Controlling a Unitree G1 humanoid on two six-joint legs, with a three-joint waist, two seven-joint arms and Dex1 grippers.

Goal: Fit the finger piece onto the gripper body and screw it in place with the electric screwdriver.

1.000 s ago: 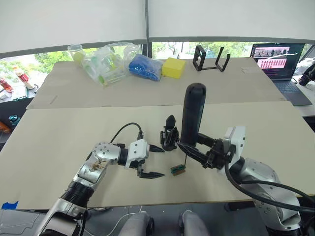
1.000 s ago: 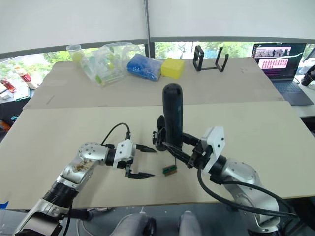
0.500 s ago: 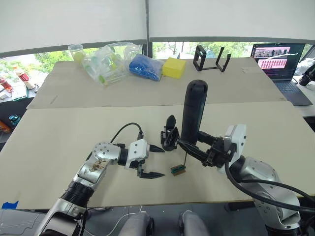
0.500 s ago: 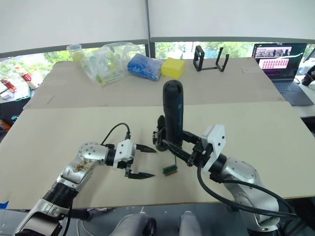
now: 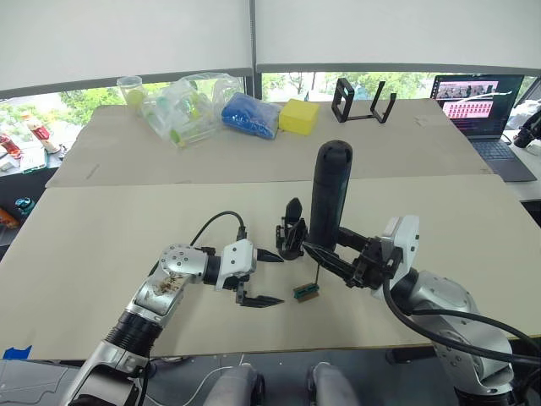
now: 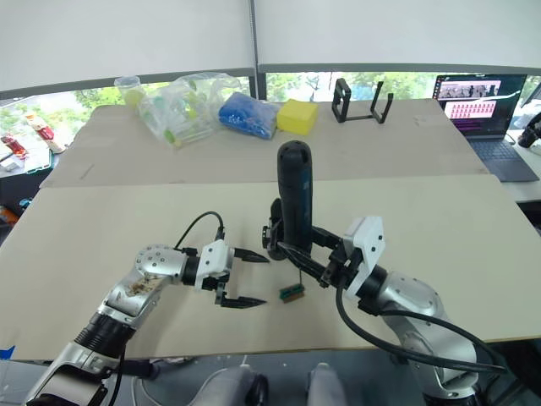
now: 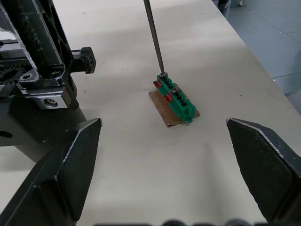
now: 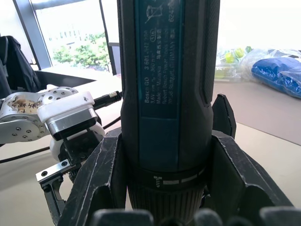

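Black chunky gripper body is half hidden behind the thick black electric screwdriver, gripped upright by the right pincer; left pincer gapes empty at centre frame.

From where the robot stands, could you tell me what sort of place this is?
Probably an office or lab used as a robot workbench: paper-covered tables by windows, an open laptop, and an electric screwdriver beside a small green block.
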